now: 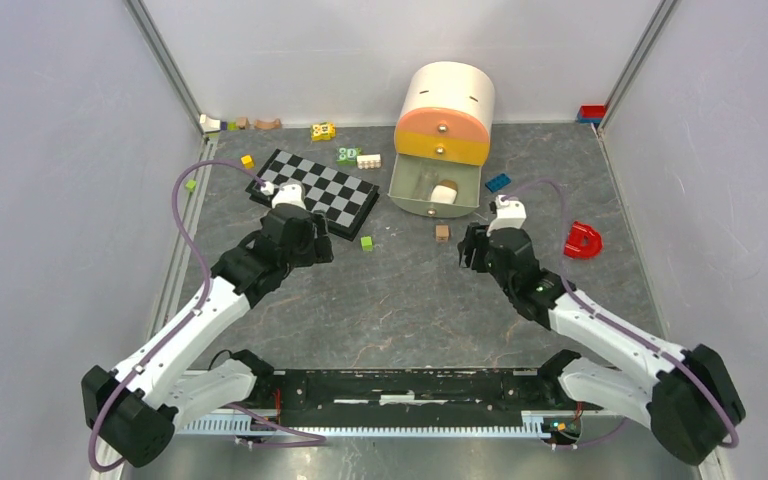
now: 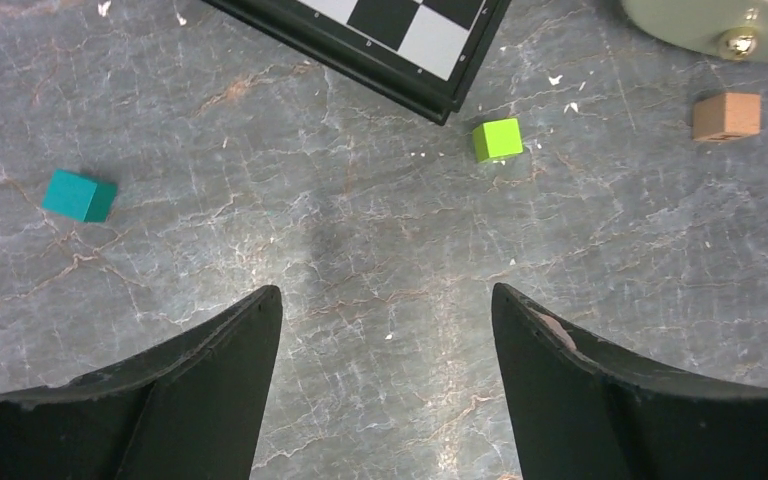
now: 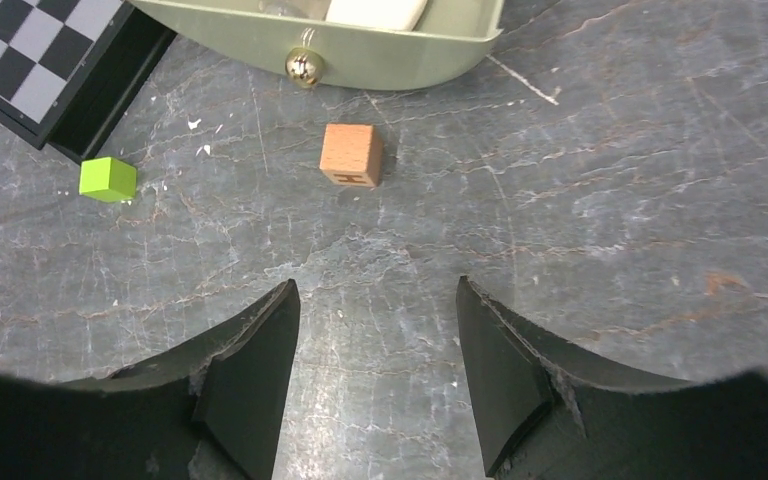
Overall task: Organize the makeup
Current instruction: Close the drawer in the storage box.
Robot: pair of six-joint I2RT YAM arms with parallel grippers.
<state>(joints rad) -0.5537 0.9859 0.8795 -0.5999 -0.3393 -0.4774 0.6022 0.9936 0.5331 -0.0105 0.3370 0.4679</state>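
Looking down from my right wrist, I am reading just one mark. The small light-brown wooden cube on the table is showing a dark stamped letter on its near side face. It is looking like an H, or an I lying sideways, and I cannot tell which. From above, the yellow toy block and the green toy block are showing pale characters, too small to read.
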